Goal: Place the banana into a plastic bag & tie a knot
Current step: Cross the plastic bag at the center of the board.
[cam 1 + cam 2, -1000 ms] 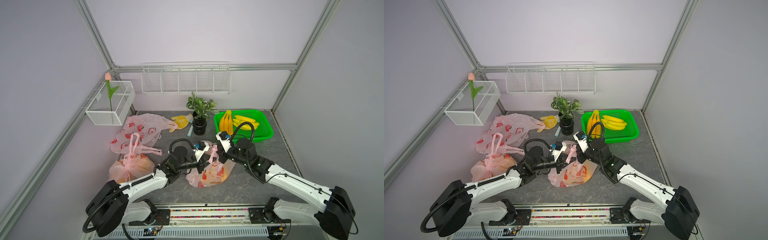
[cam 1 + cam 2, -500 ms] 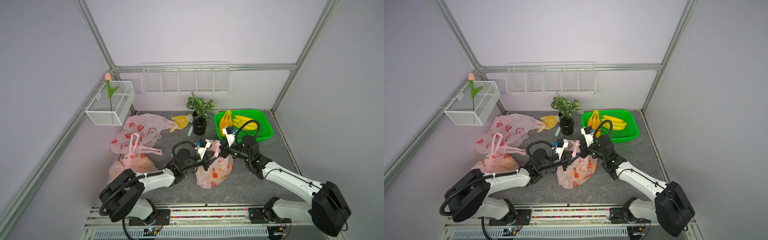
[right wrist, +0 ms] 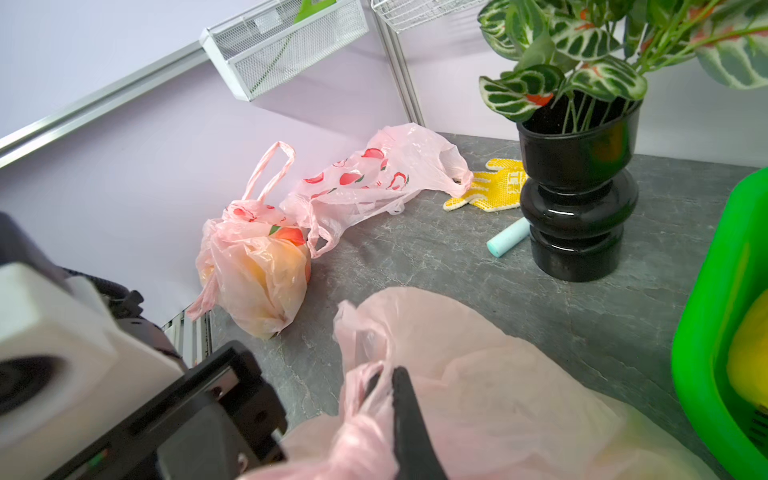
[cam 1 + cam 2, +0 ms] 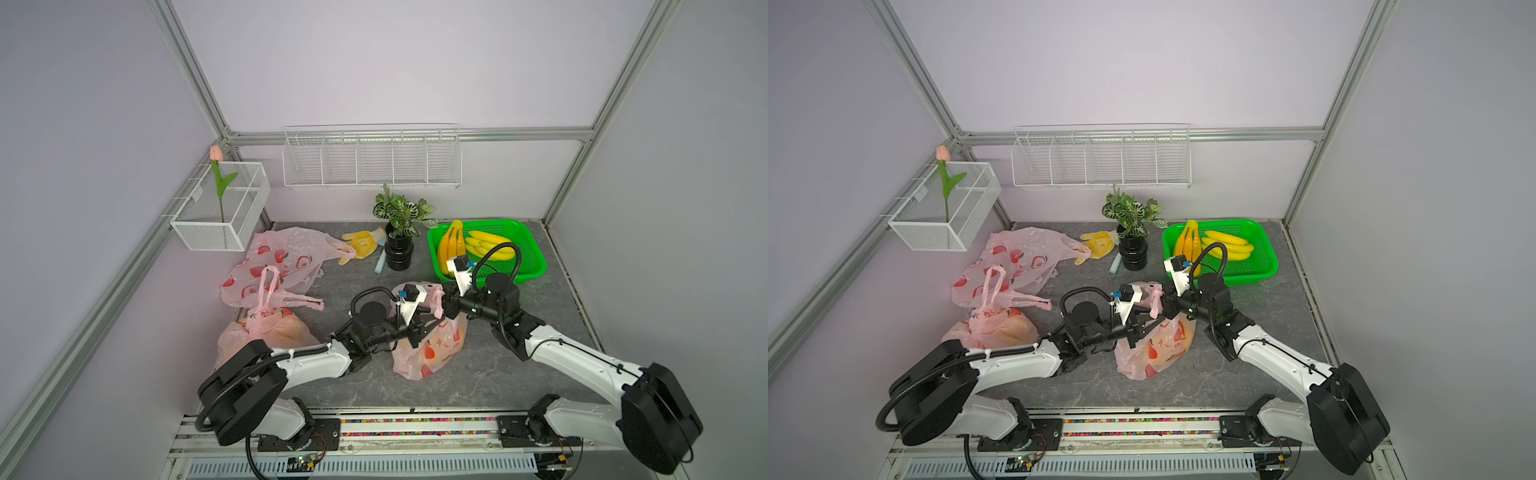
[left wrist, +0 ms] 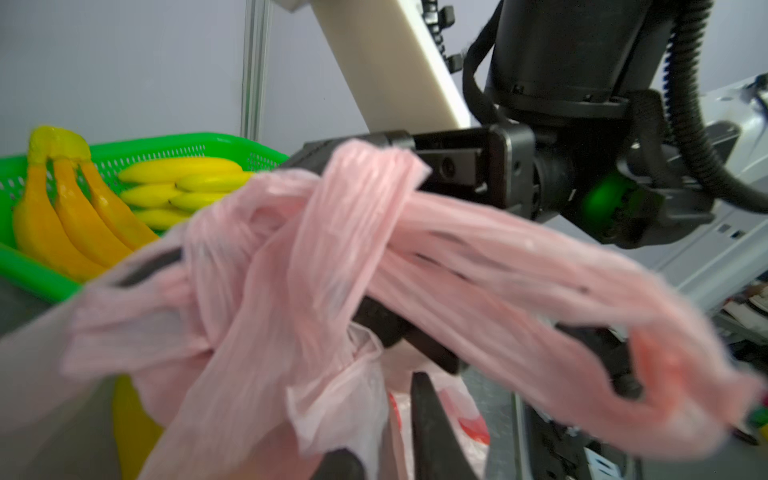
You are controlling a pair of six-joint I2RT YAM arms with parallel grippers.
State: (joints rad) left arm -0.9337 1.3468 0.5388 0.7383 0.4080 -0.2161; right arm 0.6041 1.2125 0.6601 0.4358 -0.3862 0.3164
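Both top views show a tied bag (image 4: 266, 332) at 9 o'clock on the table (image 4: 478, 386); it plays no part now. Near the centre, the left gripper (image 4: 430, 318) reaches into the twisted handles of the peach-print bag (image 4: 432, 353). In the left wrist view pink film hangs over its fingers (image 5: 432, 428), and I cannot tell if they are apart or pinching something. The banana (image 5: 133, 419) shows as a yellow shape through the film, so I judge it is already inside. The knot (image 5: 291, 232) looks like only a loose crossing. Just to the right, the right gripper (image 4: 444, 306) is pressed together on one handle strand (image 3: 365, 386). At 2 o'clock stands the green basket (image 4: 528, 266) with spare bananas (image 4: 486, 245). If the right arm pulls while the left side gives no counter-hold, the bag may lift or drag and the knot will not tighten. If the left fingers are caught in the loops, drawing them out could open the crossing. A hard pull may also tear the thin film.
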